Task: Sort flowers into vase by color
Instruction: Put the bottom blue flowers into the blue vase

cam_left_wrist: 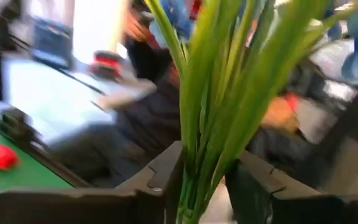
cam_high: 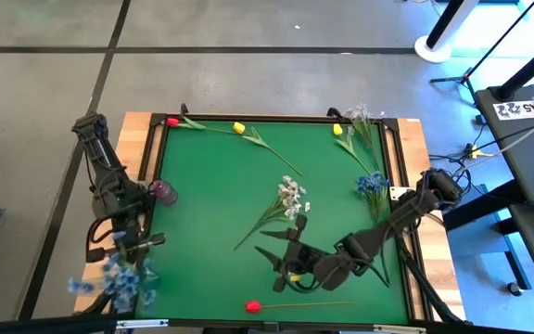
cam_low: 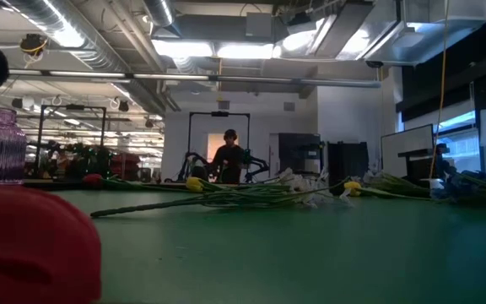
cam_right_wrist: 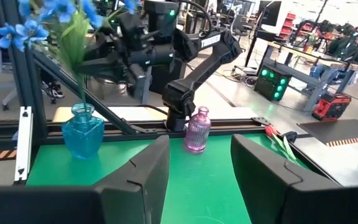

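Observation:
A blue blossom cluster (cam_right_wrist: pixel 39 18) stands with its stem in a blue vase (cam_right_wrist: pixel 82 132) at the table's near left. Its green stems (cam_left_wrist: pixel 197 155) rise between the fingers of my left gripper (cam_left_wrist: pixel 204 183), which is open around them. A purple vase (cam_high: pixel 162 192) stands at the mat's left edge. My right gripper (cam_right_wrist: pixel 199 180) hovers open and empty over the mat's near middle (cam_high: pixel 284 252). White blossoms (cam_high: pixel 291 197), blue blossoms (cam_high: pixel 372 183), yellow tulips (cam_high: pixel 238 127) and red tulips (cam_high: pixel 253 306) lie flat on the mat. My left gripper comes at the blue flower's stems level, with one finger (cam_left_wrist: pixel 160 180) on each side of the bunch. A narrow gap shows beside the other finger (cam_left_wrist: pixel 253 186). Whether either finger still touches the stems I cannot tell.
A black frame (cam_high: pixel 276 118) rims the green mat (cam_high: pixel 221 186). Another red tulip (cam_high: pixel 172 122) and a yellow one (cam_high: pixel 337 130) lie along the far edge. A small yellow patch (cam_high: pixel 294 276) shows on my right gripper. A person (cam_low: pixel 229 156) stands far behind the table.

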`<state>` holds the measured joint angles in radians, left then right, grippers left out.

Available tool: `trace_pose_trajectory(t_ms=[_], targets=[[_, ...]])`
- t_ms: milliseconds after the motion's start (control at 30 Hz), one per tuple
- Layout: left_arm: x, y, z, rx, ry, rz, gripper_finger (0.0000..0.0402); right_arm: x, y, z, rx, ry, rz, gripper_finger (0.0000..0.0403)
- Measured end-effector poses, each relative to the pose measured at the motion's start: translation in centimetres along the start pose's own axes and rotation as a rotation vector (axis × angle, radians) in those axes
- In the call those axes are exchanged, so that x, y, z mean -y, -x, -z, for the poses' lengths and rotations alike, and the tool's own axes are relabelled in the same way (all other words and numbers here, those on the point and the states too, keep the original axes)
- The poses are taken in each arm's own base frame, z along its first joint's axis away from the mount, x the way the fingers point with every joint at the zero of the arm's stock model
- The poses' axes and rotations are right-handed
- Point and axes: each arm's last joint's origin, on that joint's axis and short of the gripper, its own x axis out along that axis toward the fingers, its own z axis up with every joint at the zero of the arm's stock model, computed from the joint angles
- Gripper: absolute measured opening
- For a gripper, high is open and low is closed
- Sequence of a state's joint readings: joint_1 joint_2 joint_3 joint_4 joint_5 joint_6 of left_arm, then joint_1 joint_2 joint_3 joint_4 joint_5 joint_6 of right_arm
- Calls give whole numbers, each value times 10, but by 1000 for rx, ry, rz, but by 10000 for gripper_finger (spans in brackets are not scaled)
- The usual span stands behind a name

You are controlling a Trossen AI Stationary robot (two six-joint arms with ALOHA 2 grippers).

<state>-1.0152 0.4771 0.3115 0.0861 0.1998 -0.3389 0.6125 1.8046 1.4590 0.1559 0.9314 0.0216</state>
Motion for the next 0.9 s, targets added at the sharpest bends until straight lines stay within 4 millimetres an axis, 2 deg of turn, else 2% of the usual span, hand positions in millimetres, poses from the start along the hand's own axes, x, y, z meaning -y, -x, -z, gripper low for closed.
trace_pose_trajectory(t_ms=[300,467,600,767,900], targets=[[0,3,7,-82,231,19,125,6,-8,0,-2,-5,-3,170],[-3,6,10,-167,434,-66,125,9,-14,-1,-2,-8,-43,170],[-3,14,-1,-228,500,-210,125,13,-18,-1,-2,-10,-39,170],[3,21,-25,-269,498,-278,125,15,-20,-1,0,8,-34,170],[7,25,-35,-309,520,-341,125,14,-20,-1,0,8,-36,170]])
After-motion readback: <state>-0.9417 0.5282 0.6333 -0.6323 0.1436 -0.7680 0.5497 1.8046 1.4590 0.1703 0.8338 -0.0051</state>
